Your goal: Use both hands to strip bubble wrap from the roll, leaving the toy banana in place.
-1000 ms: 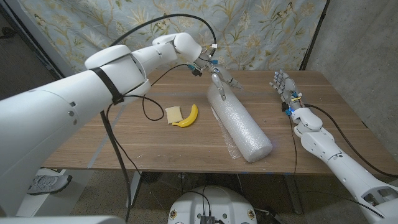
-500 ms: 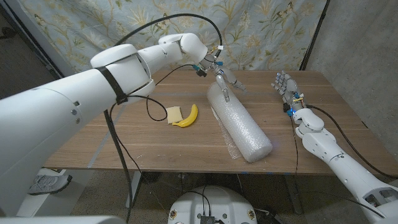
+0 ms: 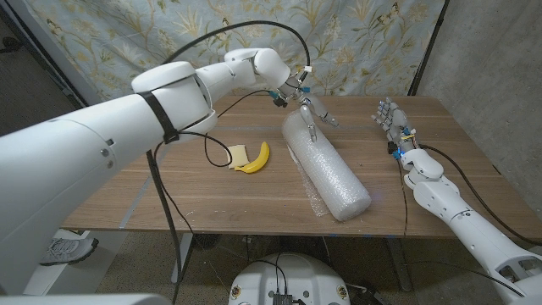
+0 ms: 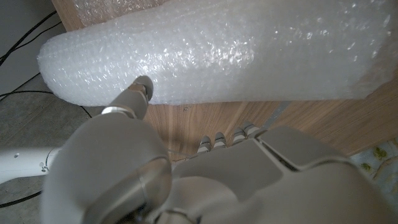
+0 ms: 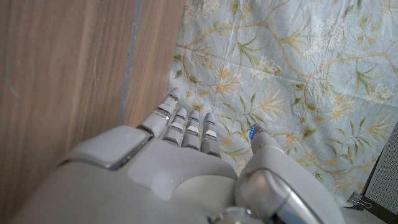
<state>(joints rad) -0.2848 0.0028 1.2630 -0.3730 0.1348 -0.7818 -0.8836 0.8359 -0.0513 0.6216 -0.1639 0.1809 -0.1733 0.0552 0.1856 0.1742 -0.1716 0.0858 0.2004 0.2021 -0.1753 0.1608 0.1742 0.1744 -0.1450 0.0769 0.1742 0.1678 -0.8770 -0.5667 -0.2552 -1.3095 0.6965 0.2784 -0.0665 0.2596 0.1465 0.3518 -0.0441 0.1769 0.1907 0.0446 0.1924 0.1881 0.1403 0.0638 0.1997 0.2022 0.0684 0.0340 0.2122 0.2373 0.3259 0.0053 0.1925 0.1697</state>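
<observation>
A thick roll of bubble wrap (image 3: 327, 166) lies aslant on the wooden table (image 3: 169, 195), its near end at the front edge. The yellow toy banana (image 3: 255, 159) lies on the table to the roll's left, apart from it. My left hand (image 3: 312, 110) hovers at the roll's far end with its fingers spread, holding nothing. In the left wrist view one fingertip (image 4: 142, 87) of the left hand (image 4: 205, 180) is at the roll (image 4: 236, 50); contact cannot be told. My right hand (image 3: 389, 119) stands right of the roll, fingers straight, nothing in it.
A pale yellow flat piece (image 3: 236, 155) lies against the banana's left side. A loose edge of wrap (image 3: 315, 202) sticks out under the roll near the front edge. A floral curtain (image 3: 356, 42) hangs behind the table. The right hand (image 5: 186, 162) points past the table's far edge (image 5: 134, 62).
My left hand has moved right and slightly toward the near end of the roll, now over it. The right hand, roll and banana have stayed put.
</observation>
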